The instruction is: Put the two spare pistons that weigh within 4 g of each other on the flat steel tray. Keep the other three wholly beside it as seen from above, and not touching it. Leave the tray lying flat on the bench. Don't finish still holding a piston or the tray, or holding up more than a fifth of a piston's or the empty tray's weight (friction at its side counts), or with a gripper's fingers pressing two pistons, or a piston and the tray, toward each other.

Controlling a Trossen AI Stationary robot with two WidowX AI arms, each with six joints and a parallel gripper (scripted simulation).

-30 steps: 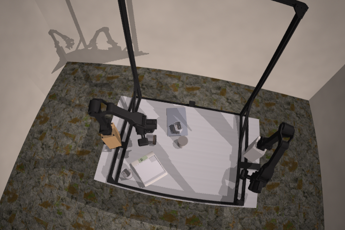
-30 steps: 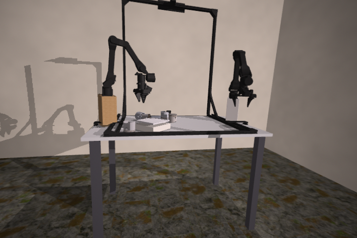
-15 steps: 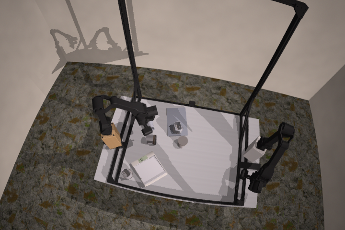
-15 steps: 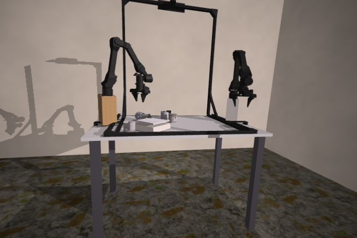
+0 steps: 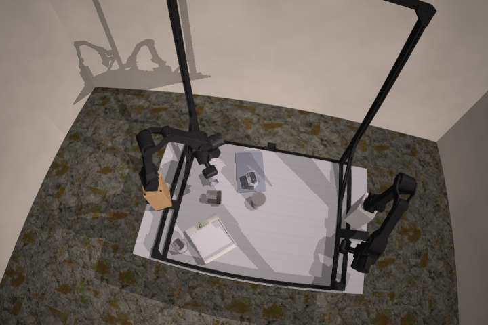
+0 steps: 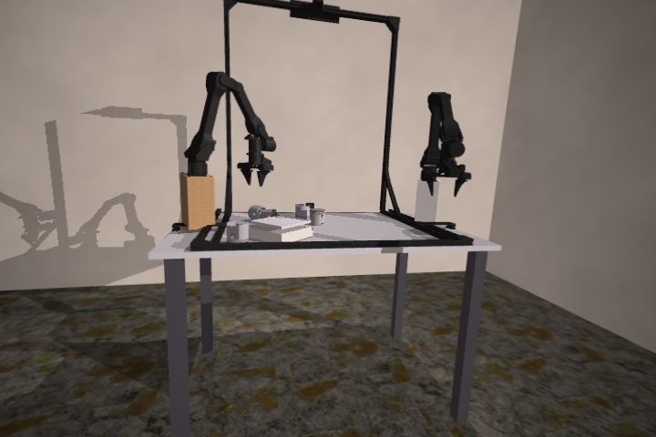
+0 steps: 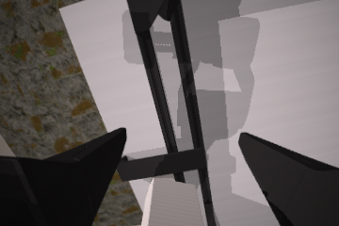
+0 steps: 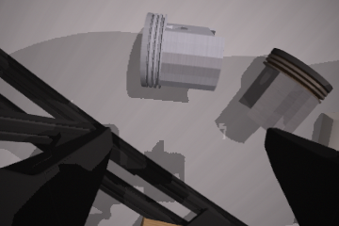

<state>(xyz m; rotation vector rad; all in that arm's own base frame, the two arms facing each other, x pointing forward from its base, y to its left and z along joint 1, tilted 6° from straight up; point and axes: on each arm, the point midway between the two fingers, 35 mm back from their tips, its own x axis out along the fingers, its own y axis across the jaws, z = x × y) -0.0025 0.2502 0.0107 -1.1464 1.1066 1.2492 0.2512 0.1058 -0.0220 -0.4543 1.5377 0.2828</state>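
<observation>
Right wrist view: bright piston lying ahead of the hand, its axis running finger to finger

I am watching the right hand (image 5: 209, 171) (image 6: 254, 182) (image 8: 188, 137) hovering wide and holding nothing over the white counter (image 5: 291, 229) (image 6: 349, 231) (image 8: 106, 19). A bright silver cylindrical piston (image 5: 213, 181) (image 6: 256, 211) (image 8: 191, 61) is resting on its side, lying just beyond the fingertips toward the top of the wrist picture. Its ringed crown is facing the left finger in that picture and its skirt is pointing right, so its long axis is running nearly along the closing line. If I am picking this one, I am judging that the hand needs moving over it and turning about a quarter turn, so the pads are closing across the barrel.

A grey piston with brown rings (image 5: 213, 197) (image 8: 290, 89) is also lying on its side, slanting close by, and I am keeping the right-hand finger of that picture off it.

The left hand (image 5: 346, 247) (image 6: 445, 194) (image 7: 184, 135) is standing wide and empty, far across the counter; the right is clearly nearer. One small grey piston (image 5: 251, 178) (image 6: 302, 209) is appearing on the flat blue-grey steel tray (image 5: 248, 162). I am not telling weights by eye.
</observation>
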